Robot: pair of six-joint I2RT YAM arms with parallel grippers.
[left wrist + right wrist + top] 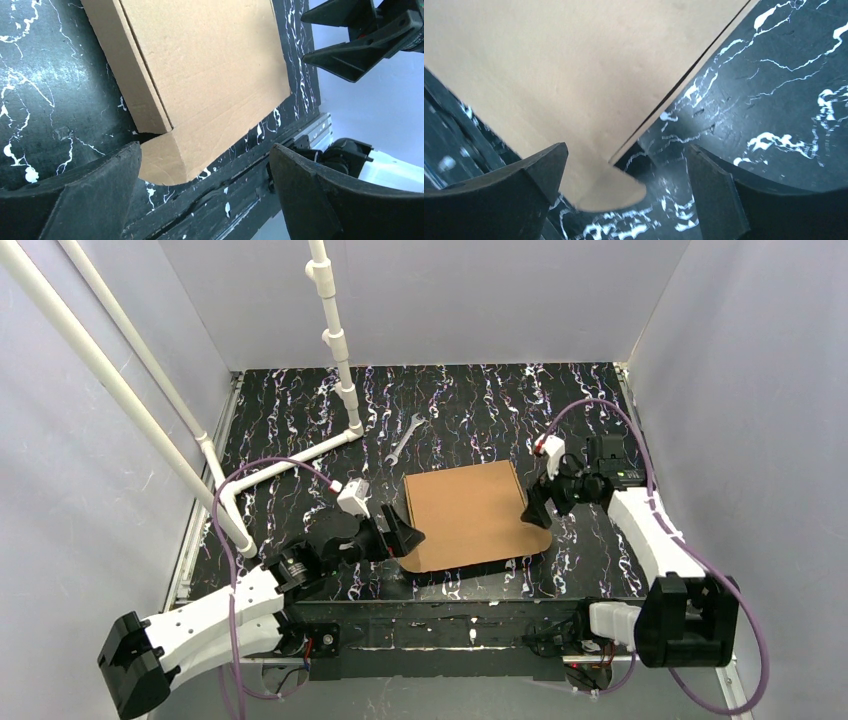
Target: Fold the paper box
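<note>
At the near corners, the left gripper (pixel 408 533) and right gripper (pixel 533 508) stand spread and empty, flanking the flat brown corrugated cardboard box (pixel 465 512) on the black marbled table (pixel 480 410). Its rounded near flaps stick out; tucking them likely needs even pushes from both sides.

Black table (pixel 470 400) with white marbling; brown paper box (pixel 465 515) lies flat, lid down, front of centre, rounded flaps sticking out at near corners; wrench (pixel 403 437) behind it, apart; white pipe frame (pixel 300 455) rests rear-left
</note>
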